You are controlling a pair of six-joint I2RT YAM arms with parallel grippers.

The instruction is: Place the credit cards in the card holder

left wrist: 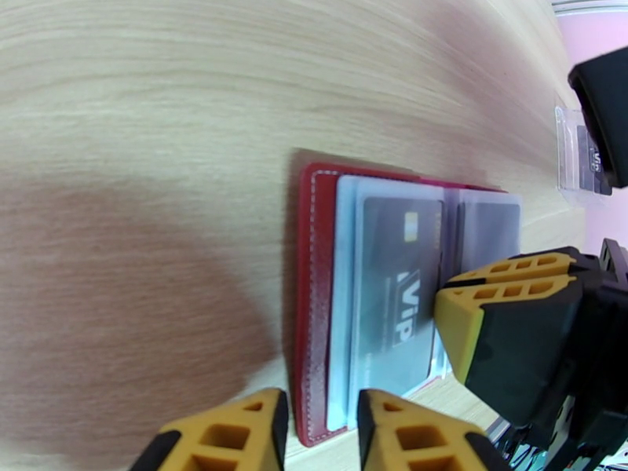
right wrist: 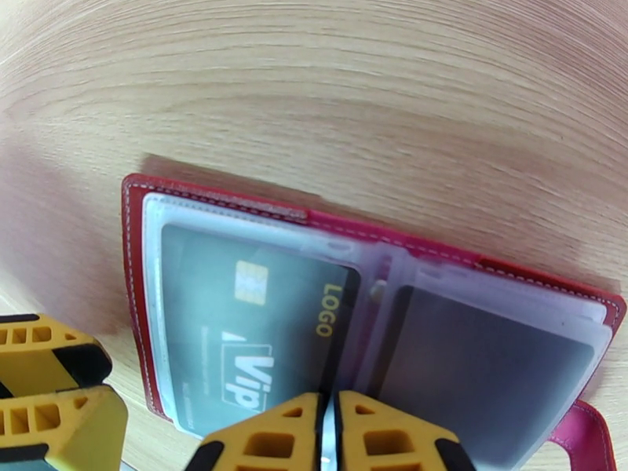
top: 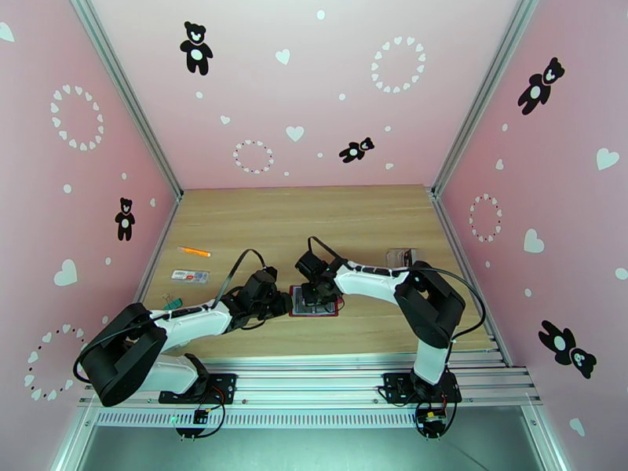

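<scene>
The dark-red card holder [top: 314, 310] lies open on the table between both arms, its grey sleeves [right wrist: 259, 229] facing up. A dark credit card [right wrist: 235, 308] printed VIP sits in the left sleeve, with its right edge sticking out. My right gripper [right wrist: 330, 421] is shut on that edge; its fingers [left wrist: 479, 304] also show in the left wrist view. A second dark card [right wrist: 487, 363] fills the right sleeve. My left gripper [left wrist: 322, 421] stands slightly open at the card holder's [left wrist: 314, 308] outer left edge, which runs between its fingertips.
A clear plastic case [top: 400, 257] with dark cards inside lies behind the right arm, and shows as the case [left wrist: 577, 162] in the left wrist view. An orange pen [top: 194, 251], a white-and-red strip [top: 191, 275] and a small green item [top: 174, 301] lie at the left.
</scene>
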